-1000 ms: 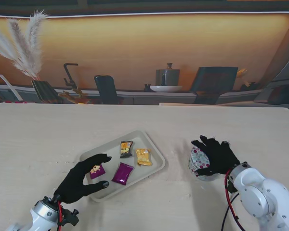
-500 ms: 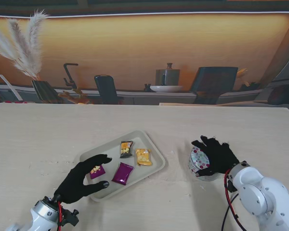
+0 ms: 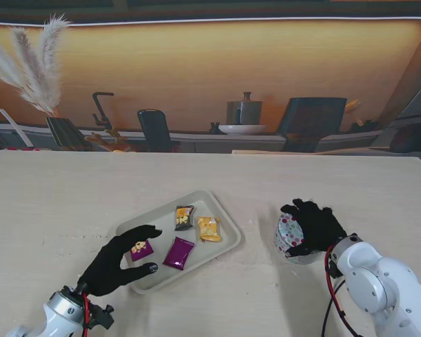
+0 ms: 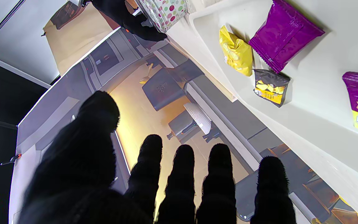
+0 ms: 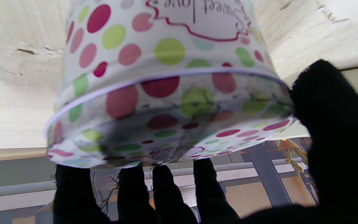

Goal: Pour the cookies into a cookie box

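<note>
A round polka-dot cookie box (image 3: 288, 235) stands on the table to the right of a beige tray (image 3: 205, 197). My right hand (image 3: 317, 226) is draped over the box top; in the right wrist view the thumb (image 5: 331, 109) presses the lid rim and the other fingers curl over the far side of the box (image 5: 166, 77). The tray holds a purple packet (image 3: 178, 253), a yellow packet (image 3: 209, 229), a black packet (image 3: 184, 217) and a small purple packet (image 3: 141, 249). My left hand (image 3: 119, 261) hovers open over the tray's near left corner, fingers spread (image 4: 182, 174).
Pale wooden table top (image 3: 70, 203) stretches to a far edge against a printed kitchen backdrop. Pampas grass (image 3: 31, 70) stands at the far left. A red and black cable (image 3: 333, 295) hangs by my right wrist.
The right hand has settled slightly closer over the cookie box. The left hand and the packets on the tray have not moved.
</note>
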Robot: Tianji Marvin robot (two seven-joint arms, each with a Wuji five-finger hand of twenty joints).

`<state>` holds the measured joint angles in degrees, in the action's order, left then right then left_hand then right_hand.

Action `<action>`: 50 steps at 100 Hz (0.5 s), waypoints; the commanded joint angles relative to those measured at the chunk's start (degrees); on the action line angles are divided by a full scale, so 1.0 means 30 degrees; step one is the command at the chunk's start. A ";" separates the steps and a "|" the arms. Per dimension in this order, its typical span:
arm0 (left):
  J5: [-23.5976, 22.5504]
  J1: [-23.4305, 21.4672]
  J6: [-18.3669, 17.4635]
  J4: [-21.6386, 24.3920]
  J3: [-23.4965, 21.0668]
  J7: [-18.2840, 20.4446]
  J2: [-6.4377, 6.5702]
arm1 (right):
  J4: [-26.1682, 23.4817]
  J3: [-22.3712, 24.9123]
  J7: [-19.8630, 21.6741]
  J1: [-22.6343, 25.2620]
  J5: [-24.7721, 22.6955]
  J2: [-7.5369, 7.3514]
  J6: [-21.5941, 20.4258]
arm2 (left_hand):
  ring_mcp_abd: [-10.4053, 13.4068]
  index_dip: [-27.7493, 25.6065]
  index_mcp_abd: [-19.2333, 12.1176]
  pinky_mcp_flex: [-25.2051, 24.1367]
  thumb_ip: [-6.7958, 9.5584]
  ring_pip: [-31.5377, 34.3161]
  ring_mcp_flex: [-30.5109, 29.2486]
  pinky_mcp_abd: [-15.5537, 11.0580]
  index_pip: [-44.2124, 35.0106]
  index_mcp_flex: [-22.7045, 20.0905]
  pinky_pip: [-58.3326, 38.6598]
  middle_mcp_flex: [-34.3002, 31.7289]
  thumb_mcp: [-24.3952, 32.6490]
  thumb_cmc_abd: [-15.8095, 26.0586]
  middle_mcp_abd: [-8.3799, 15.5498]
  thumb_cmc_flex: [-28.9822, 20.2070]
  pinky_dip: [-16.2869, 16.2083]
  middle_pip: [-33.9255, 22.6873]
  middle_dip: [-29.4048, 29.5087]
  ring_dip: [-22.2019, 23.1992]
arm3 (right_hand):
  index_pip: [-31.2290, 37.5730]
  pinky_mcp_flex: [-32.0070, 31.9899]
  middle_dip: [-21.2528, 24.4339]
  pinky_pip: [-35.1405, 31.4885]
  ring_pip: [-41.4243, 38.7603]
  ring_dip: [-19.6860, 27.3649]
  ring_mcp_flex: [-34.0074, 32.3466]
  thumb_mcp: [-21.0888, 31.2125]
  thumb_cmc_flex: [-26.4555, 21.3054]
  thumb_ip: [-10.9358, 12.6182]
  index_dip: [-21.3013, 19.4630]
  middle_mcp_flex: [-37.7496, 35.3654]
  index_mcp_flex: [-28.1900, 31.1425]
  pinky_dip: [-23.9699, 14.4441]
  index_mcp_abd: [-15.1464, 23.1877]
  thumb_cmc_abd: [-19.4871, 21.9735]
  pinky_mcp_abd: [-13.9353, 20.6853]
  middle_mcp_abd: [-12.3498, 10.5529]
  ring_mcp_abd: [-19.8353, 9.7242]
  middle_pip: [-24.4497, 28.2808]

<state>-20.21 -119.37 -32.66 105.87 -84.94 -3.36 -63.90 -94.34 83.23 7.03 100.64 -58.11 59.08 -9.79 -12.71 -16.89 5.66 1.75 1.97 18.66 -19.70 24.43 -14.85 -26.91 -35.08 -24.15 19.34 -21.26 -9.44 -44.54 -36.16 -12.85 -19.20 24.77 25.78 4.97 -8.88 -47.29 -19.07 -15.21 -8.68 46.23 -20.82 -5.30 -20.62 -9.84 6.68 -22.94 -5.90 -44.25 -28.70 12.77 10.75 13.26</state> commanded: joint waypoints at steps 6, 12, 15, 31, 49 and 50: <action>0.0224 -0.0208 0.0196 0.0219 -0.0043 0.0487 -0.0044 | -0.0016 0.0041 0.0291 0.0389 0.0025 0.0081 -0.0020 | -0.0020 -0.0115 -0.0167 0.0007 -0.0480 0.0281 -0.0323 -0.0211 -0.0267 -0.0455 -0.0423 -0.0410 0.0323 0.0052 0.0103 -0.0239 -0.0296 -0.0018 -0.0187 0.0381 | 0.1949 0.1124 -0.0533 -0.2827 -0.3127 -0.1127 -0.2827 0.3749 -0.1203 0.0164 0.0374 0.0053 0.1025 -0.0600 -0.1433 0.0252 0.0862 0.0523 -0.0152 0.1175; 0.0320 -0.0224 0.0242 0.0243 -0.0046 0.0556 -0.0036 | -0.0019 0.0083 0.0166 0.0444 0.0046 0.0098 -0.0044 | -0.0041 -0.0135 -0.0165 0.0020 -0.0478 0.0297 -0.0338 -0.0230 -0.0290 -0.0515 -0.0462 -0.0439 0.0251 0.0151 0.0089 -0.0245 -0.0305 -0.0008 -0.0183 0.0386 | 0.2129 0.1390 -0.0623 -0.3076 -0.3290 -0.1207 -0.3034 0.3846 -0.1295 0.0165 0.0428 0.0014 0.1115 -0.0725 -0.1439 0.0255 0.0931 0.0484 -0.0186 0.1401; 0.0361 -0.0233 0.0262 0.0257 -0.0049 0.0591 -0.0031 | -0.0024 0.0100 0.0100 0.0469 0.0061 0.0108 -0.0054 | -0.0051 -0.0146 -0.0157 0.0038 -0.0472 0.0305 -0.0342 -0.0231 -0.0303 -0.0551 -0.0487 -0.0454 0.0226 0.0163 0.0086 -0.0281 -0.0312 -0.0006 -0.0183 0.0389 | 0.2197 0.1455 -0.0656 -0.3176 -0.3350 -0.1240 -0.3073 0.3871 -0.1297 0.0162 0.0452 0.0019 0.1119 -0.0785 -0.1428 0.0225 0.0956 0.0483 -0.0210 0.1484; 0.0420 -0.0221 0.0279 0.0258 -0.0052 0.0625 -0.0029 | -0.0106 0.0186 -0.0261 0.0571 0.0124 0.0160 -0.0160 | -0.0058 -0.0169 -0.0157 0.0038 -0.0430 0.0338 -0.0355 -0.0223 -0.0276 -0.0535 -0.0607 -0.0424 0.0060 0.0241 0.0059 -0.0340 -0.0343 0.0028 -0.0178 0.0399 | 0.2521 0.1734 -0.0796 -0.3583 -0.3612 -0.1383 -0.3244 0.4067 -0.1377 0.0163 0.0570 0.0005 0.1215 -0.1093 -0.1443 0.0164 0.1089 0.0502 -0.0189 0.1848; 0.0385 -0.0234 0.0323 0.0289 -0.0076 0.0523 -0.0056 | -0.0317 0.0350 -0.0669 0.0706 0.0198 0.0224 -0.0367 | -0.0079 -0.0197 -0.0155 0.0038 -0.0363 0.0352 -0.0343 -0.0197 -0.0276 -0.0585 -0.0700 -0.0431 -0.0072 0.0260 0.0041 -0.0420 -0.0349 0.0037 -0.0179 0.0400 | 0.2730 0.1836 -0.0887 -0.3793 -0.3711 -0.1445 -0.3286 0.4167 -0.1349 0.0143 0.0690 0.0008 0.1300 -0.1338 -0.1431 0.0092 0.1085 0.0446 -0.0183 0.2098; 0.0381 -0.0236 0.0321 0.0291 -0.0079 0.0515 -0.0058 | -0.0334 0.0365 -0.0693 0.0718 0.0203 0.0228 -0.0379 | -0.0072 -0.0198 -0.0146 0.0034 -0.0360 0.0346 -0.0329 -0.0202 -0.0274 -0.0582 -0.0702 -0.0420 -0.0078 0.0269 0.0049 -0.0421 -0.0348 0.0043 -0.0177 0.0398 | 0.2745 0.1848 -0.0893 -0.3805 -0.3713 -0.1447 -0.3284 0.4180 -0.1360 0.0144 0.0695 0.0009 0.1316 -0.1352 -0.1419 0.0099 0.1081 0.0443 -0.0184 0.2114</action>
<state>-19.03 -119.53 -31.89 106.18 -85.10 -2.53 -63.79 -94.84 84.33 4.55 102.04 -57.37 59.49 -10.47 -13.03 -16.90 5.66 1.90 1.97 19.27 -20.32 24.43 -14.85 -26.91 -35.74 -24.22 19.34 -21.26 -9.48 -45.41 -36.17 -12.92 -19.25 24.78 31.07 8.99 -11.26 -47.73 -21.06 -15.92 -12.62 47.01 -19.70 -6.49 -18.57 -9.85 8.85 -22.88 -7.32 -45.99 -30.38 13.31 12.19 18.58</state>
